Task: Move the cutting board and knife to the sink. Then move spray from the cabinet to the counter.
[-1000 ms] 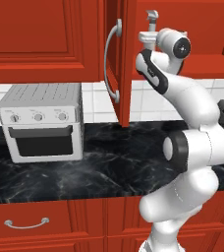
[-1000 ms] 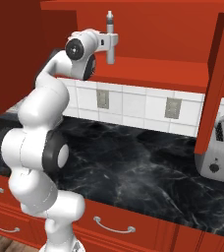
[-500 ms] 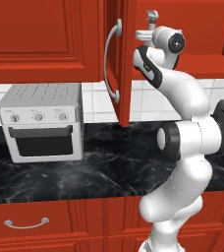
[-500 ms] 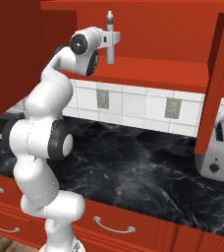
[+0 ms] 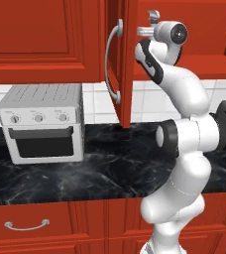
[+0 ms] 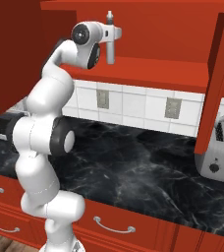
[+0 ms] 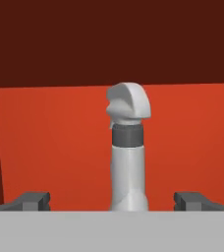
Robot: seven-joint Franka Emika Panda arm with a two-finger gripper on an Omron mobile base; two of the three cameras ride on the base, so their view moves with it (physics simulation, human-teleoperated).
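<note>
Now your fingers (image 7: 112, 201) stand released either side of the spray (image 7: 128, 157), upright on the cabinet (image 6: 148, 69) shelf; likely light, stiff and tippy, so clamp its body.

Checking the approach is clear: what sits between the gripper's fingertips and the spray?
Nothing: in the hand view the spray stands upright, centred between the open gripper's tips, with bare red cabinet shelf around it.

Items you cannot fully check:
- Spray (image 7: 127, 157): base cut off at the bottom of the hand view; in the left base view its lower body is hidden behind the tool (top alone visible).
- Toaster (image 6: 221, 157): cut by the right edge.
- Cabinet (image 5: 120, 59): interior partly hidden by your arm.
</note>
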